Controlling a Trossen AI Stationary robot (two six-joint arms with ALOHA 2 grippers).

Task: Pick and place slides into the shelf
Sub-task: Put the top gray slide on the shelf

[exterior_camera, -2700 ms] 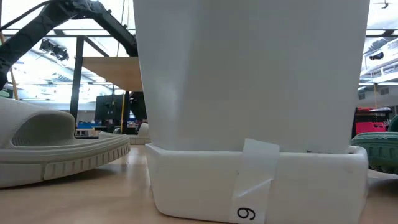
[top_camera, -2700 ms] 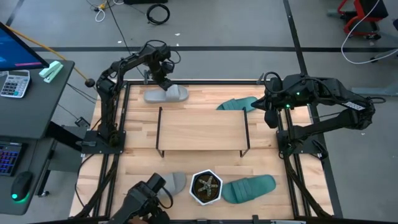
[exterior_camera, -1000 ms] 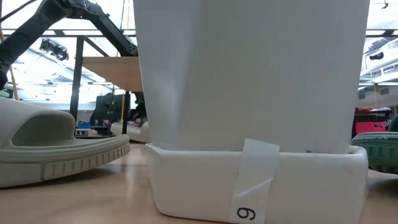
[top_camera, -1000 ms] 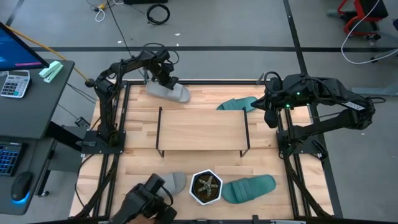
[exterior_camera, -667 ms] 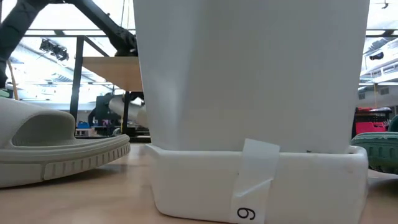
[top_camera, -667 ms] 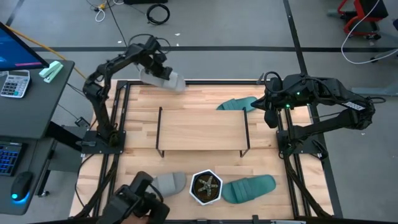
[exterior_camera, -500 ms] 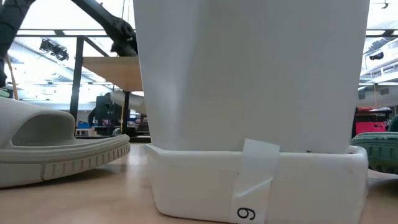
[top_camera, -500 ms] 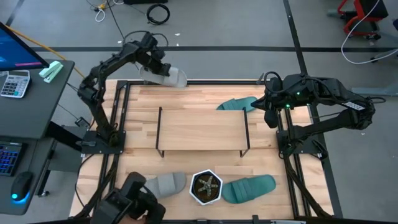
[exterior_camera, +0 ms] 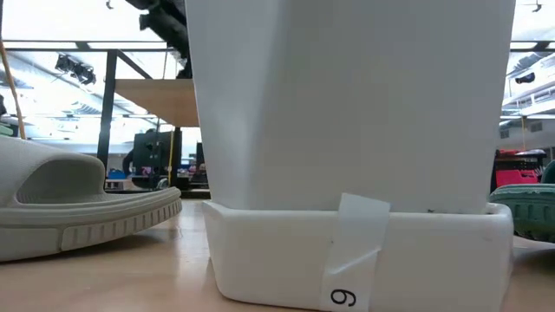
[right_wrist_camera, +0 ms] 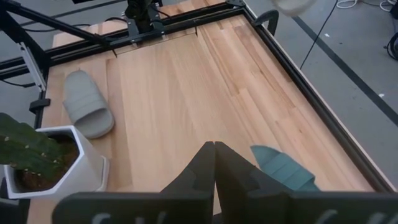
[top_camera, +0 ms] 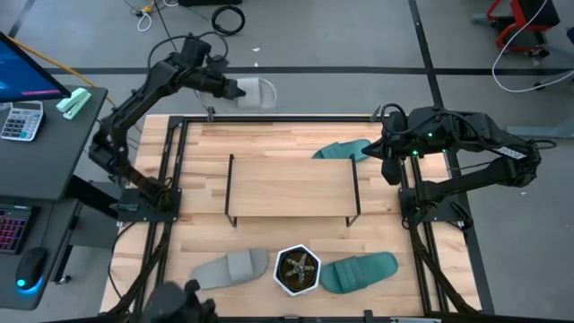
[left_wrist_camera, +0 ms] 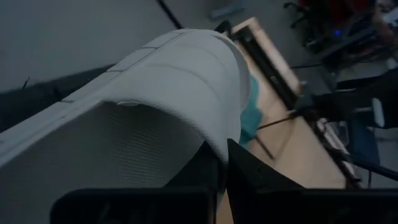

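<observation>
My left gripper (top_camera: 230, 88) is shut on a light grey slide (top_camera: 256, 91) and holds it high, past the table's far left edge. The shelf (top_camera: 291, 187) stands mid-table on thin black legs. A second grey slide (top_camera: 231, 266) lies sole-down near the front edge, and a teal slide (top_camera: 359, 271) lies beside the plant pot. Another teal slide (top_camera: 343, 150) lies at the far right, next to my right gripper (right_wrist_camera: 214, 155), which hangs shut with nothing between its fingers. My left gripper holds the grey slide by the edge of its wide strap (left_wrist_camera: 217, 140), pinched between the two fingers (left_wrist_camera: 249, 171). The slide fills the wrist view and hides how far back it reaches. It is lifted clear of the table and sticks out sideways from the fingers.
A white hexagonal plant pot (top_camera: 298, 269) stands at the front edge between the near grey and teal slides and fills the low view (exterior_camera: 347, 130). A black frame (top_camera: 269, 117) borders the table. A desk with a calculator (top_camera: 22, 119) stands at the left.
My left gripper has risen from the far left corner and swung out past the table's far edge, having shut on the grey slide. The grey slide has come up off the wood with it, lifted clear and turned about. The right arm has kept still.
</observation>
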